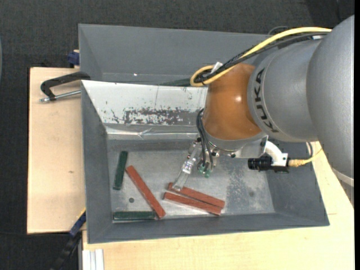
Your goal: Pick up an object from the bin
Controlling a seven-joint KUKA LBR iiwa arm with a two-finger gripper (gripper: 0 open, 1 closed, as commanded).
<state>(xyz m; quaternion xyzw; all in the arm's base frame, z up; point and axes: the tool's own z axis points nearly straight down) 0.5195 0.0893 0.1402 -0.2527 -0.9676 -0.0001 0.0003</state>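
My gripper [197, 167] hangs low over the middle of the bin floor, under the orange wrist cover. Just below and in front of it lie two red-brown flat sticks [194, 200], side by side and slanting towards the front right. Their left end is close under the gripper's lower tip. Whether the tip touches them I cannot tell. A third red-brown stick [145, 191] lies diagonally to the left, apart from the gripper.
A dark green stick [120, 170] lies near the left wall. Another dark green stick [134, 215] rests along the front wall, meeting the lower end of the diagonal red-brown stick. The arm covers the bin's right rear part.
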